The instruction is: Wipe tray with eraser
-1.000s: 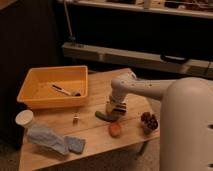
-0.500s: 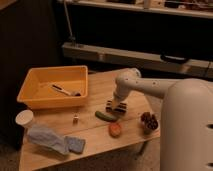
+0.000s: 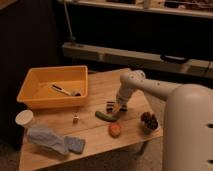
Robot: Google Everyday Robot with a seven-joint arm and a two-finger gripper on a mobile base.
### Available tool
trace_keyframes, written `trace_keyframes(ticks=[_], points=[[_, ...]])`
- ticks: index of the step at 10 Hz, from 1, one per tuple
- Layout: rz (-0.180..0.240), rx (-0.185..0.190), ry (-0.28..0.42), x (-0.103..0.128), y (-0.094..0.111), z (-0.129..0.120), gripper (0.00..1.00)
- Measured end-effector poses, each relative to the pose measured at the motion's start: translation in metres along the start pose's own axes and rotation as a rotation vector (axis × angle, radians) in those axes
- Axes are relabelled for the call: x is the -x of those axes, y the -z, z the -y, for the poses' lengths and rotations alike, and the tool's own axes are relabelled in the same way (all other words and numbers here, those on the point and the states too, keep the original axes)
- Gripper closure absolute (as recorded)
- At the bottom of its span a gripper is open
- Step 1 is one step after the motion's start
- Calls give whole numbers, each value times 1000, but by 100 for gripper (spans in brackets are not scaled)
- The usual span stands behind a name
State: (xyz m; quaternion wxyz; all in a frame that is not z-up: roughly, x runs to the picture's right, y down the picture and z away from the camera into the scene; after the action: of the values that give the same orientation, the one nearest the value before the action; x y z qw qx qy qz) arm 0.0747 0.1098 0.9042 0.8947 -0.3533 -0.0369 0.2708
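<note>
The yellow-orange tray [image 3: 35, 95] sits at the back left of the wooden table [image 3: 95, 137]. A thin marker pen [image 3: 62, 90] lies inside it. The eraser [image 3: 110, 105], a small block with black and white stripes, lies on the table to the right of the tray. My gripper [image 3: 119, 106] is down at the tabletop right over the eraser. The white arm reaches in from the right. I cannot tell whether the gripper touches the eraser.
A green object [image 3: 105, 116] and an orange round one [image 3: 115, 129] lie just in front of the eraser. A dark reddish cluster [image 3: 148, 120] sits at the right edge. A small bottle [image 3: 75, 118], a white cup [image 3: 24, 118] and blue cloths [image 3: 52, 140] occupy the front left.
The arm has swung a little to the right, and the striped eraser now shows on both sides of the gripper's fingers.
</note>
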Motion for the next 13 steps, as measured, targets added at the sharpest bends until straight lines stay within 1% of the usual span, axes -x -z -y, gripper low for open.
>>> trace_keyframes(ticks=[1, 2, 3, 4, 5, 6, 7, 8, 9, 10, 11, 12, 13], points=[[1, 0, 6, 0, 0, 0, 47], [-3, 3, 17, -1, 1, -3, 60], [-11, 4, 31, 1, 1, -7, 70], [-14, -2, 27, 4, 2, -9, 78], [-9, -17, 15, 9, 5, -10, 89], [1, -39, 2, 15, 15, -12, 98], [8, -55, -8, 23, 24, -14, 100], [24, -66, -25, 37, 39, -17, 100], [50, -72, -67, 50, 61, -18, 100], [72, -76, -102, 57, 81, -18, 100], [88, -84, -123, 68, 99, -18, 100], [111, -102, -153, 91, 132, -20, 100], [120, -107, -162, 100, 143, -20, 100]])
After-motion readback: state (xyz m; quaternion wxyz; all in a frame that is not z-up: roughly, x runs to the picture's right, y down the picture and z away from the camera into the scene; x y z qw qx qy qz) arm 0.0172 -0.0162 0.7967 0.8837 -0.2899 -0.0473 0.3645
